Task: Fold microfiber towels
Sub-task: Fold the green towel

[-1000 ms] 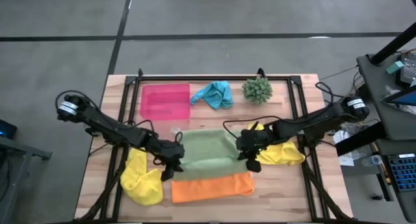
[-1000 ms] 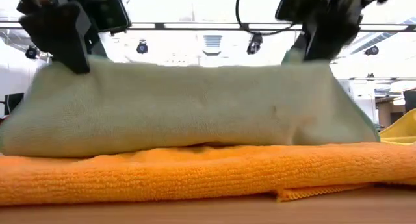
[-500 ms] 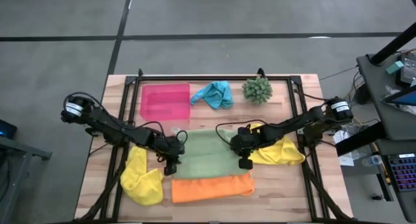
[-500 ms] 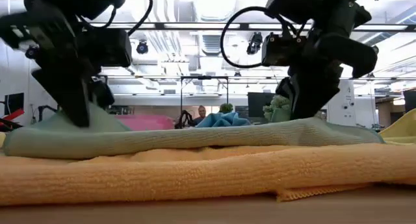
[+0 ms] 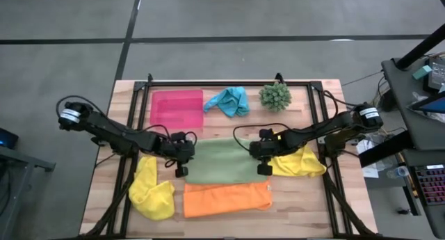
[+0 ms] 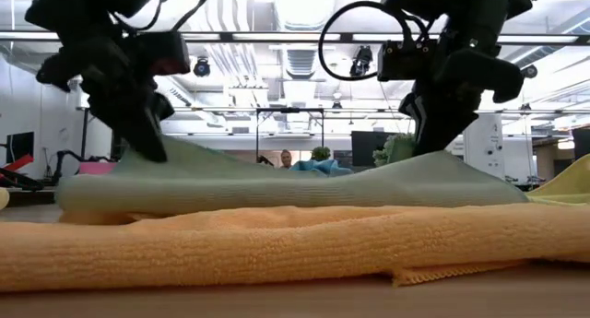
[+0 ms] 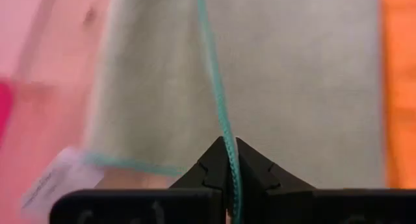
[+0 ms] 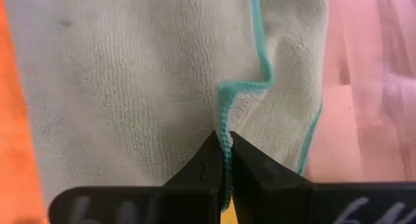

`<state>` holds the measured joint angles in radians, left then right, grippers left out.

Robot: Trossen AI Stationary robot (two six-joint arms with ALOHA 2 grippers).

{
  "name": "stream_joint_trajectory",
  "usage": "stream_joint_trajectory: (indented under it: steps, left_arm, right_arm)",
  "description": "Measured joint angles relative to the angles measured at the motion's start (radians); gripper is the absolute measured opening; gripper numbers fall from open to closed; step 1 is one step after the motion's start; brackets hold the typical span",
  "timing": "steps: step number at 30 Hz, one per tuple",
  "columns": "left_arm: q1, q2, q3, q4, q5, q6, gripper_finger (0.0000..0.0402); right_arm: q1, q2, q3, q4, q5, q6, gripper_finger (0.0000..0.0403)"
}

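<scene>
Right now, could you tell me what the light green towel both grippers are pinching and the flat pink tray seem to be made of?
The light green towel looks like soft microfibre cloth: a fine looped nap, matte, with a stitched turquoise hem, and it drapes limply between the left gripper and the right gripper. The flat pink tray looks like rigid, probably translucent plastic: smooth, evenly coloured, with straight edges.
</scene>
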<state>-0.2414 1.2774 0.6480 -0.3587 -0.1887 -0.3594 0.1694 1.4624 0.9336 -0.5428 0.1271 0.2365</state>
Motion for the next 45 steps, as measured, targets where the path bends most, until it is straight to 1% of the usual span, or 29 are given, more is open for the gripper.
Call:
stream_joint_trajectory:
  steps: [4, 10, 12, 15, 17, 20, 26, 31, 34, 37, 43, 45]
  left_arm:
    - [0.002, 0.002, -0.01, 0.01, 0.003, -0.002, 0.0]
    - [0.001, 0.035, -0.012, 0.03, 0.008, -0.026, 0.0]
    - [0.001, 0.044, -0.012, 0.026, 0.025, -0.027, 0.0]
    - [0.001, 0.052, -0.013, 0.026, 0.037, -0.026, 0.0]
    - [0.002, 0.052, -0.013, 0.026, 0.039, -0.026, 0.0003]
    - [0.002, 0.049, -0.011, 0.026, 0.039, -0.027, 0.0023]
    - [0.002, 0.046, -0.009, 0.026, 0.042, -0.027, 0.0096]
    - [0.002, 0.024, 0.001, 0.017, 0.044, -0.005, 0.0141]
    - [0.004, -0.001, 0.018, 0.002, 0.045, 0.024, 0.0153]
    - [0.008, -0.028, 0.026, 0.007, 0.038, 0.052, 0.0155]
    - [0.03, -0.059, 0.02, 0.009, -0.008, 0.062, 0.0155]
    - [0.039, -0.063, 0.017, 0.015, -0.038, 0.081, 0.0155]
  right_arm:
    - [0.0, 0.011, -0.002, 0.003, 0.001, 0.0, 0.0009]
    - [0.0, 0.025, -0.003, 0.009, -0.002, -0.006, 0.0009]
    - [0.0, 0.026, -0.003, 0.015, -0.006, -0.008, 0.0009]
    - [0.0, 0.026, -0.003, 0.026, -0.027, -0.001, 0.0021]
    - [0.0, 0.025, -0.003, 0.028, -0.028, -0.001, 0.0038]
    - [0.0, 0.024, -0.003, 0.027, -0.025, -0.001, 0.007]
    - [0.0, 0.018, -0.003, 0.025, -0.022, -0.002, 0.0139]
    - [-0.001, 0.004, -0.004, 0.021, -0.021, -0.002, 0.0176]
    - [-0.013, -0.015, -0.004, 0.02, -0.022, -0.005, 0.0186]
    - [-0.032, -0.034, -0.004, 0.02, -0.019, -0.008, 0.0188]
    - [-0.067, -0.048, -0.004, 0.027, -0.017, -0.013, 0.0177]
    - [-0.077, -0.048, -0.005, 0.028, 0.013, -0.013, 0.0173]
